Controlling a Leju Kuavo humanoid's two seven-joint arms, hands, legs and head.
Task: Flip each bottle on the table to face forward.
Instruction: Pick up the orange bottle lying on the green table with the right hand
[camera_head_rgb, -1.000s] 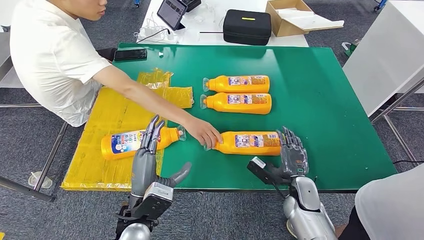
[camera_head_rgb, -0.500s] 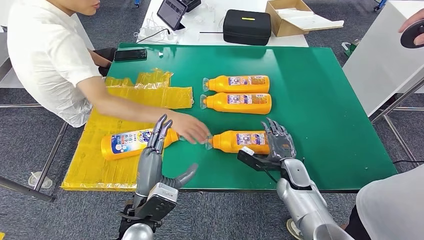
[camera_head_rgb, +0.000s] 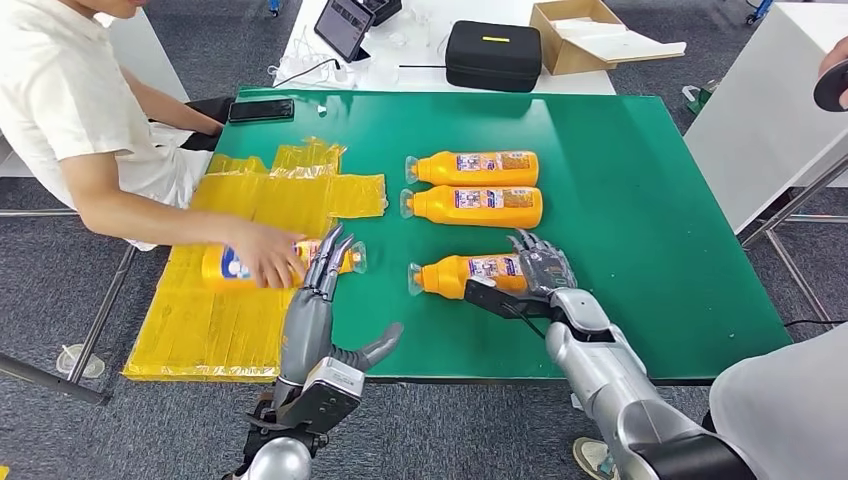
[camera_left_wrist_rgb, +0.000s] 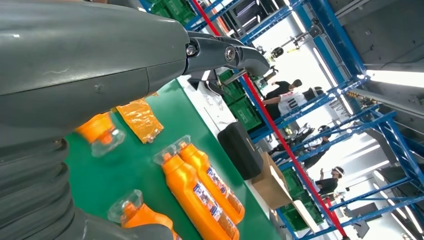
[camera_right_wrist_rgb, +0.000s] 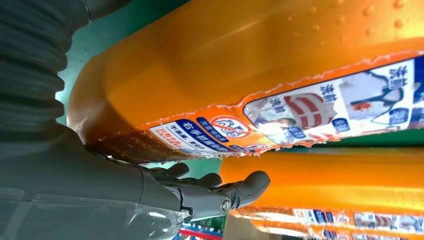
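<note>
Meanwhile, the right hand (camera_head_rgb: 541, 268) is open at the base of the nearest bottle (camera_head_rgb: 470, 274), which lies on the green table (camera_head_rgb: 640, 200) just short of two bottles (camera_head_rgb: 473, 187) lying side by side. Rolling it well likely needs a firm hold and steady wrist turn. Beyond the nearest bottle's cap, the left hand (camera_head_rgb: 318, 300) hovers, fingers spread and empty, near a person's hand (camera_head_rgb: 265, 265) on a fourth bottle (camera_head_rgb: 228, 263).
</note>
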